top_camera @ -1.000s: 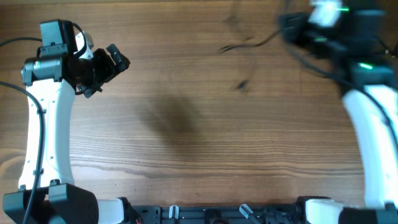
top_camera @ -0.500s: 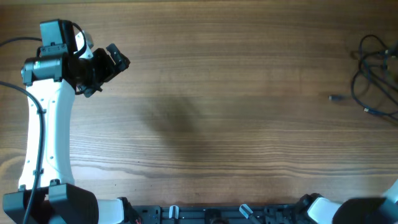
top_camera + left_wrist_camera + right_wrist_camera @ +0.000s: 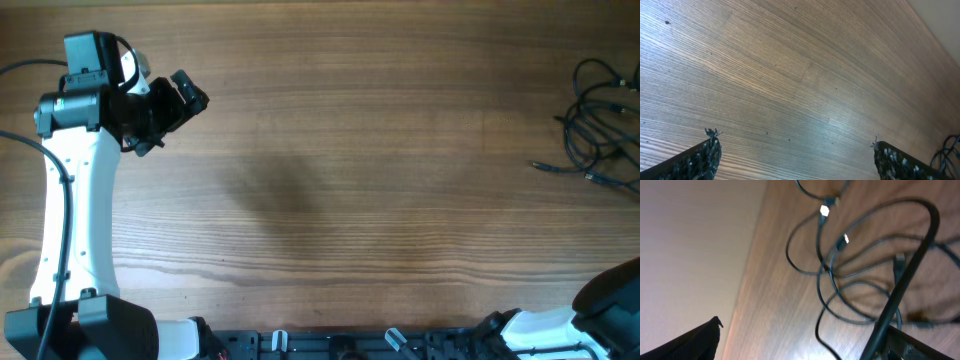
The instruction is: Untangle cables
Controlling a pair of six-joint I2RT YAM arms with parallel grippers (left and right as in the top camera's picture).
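In the overhead view, the thin black cables with small plug ends (image 3: 596, 104) lie in a loose tangle at the far right edge of the brown wooden table (image 3: 350, 200). A second ago the right arm was up there over them; now it has drawn back to the near right corner, and the cords have settled slightly since half a second ago. The left gripper (image 3: 183, 98) has not moved from the far left, well apart from them.

In the left wrist view, the left gripper (image 3: 795, 150) stands wide and empty over bare wood.

In the right wrist view, the right gripper (image 3: 802, 330) is spread wide with a black cable caught at its right tip, and the cables (image 3: 832, 267) lie looped over one another below. We judge they have just been dropped, still knotted, so the untangling is barely begun.
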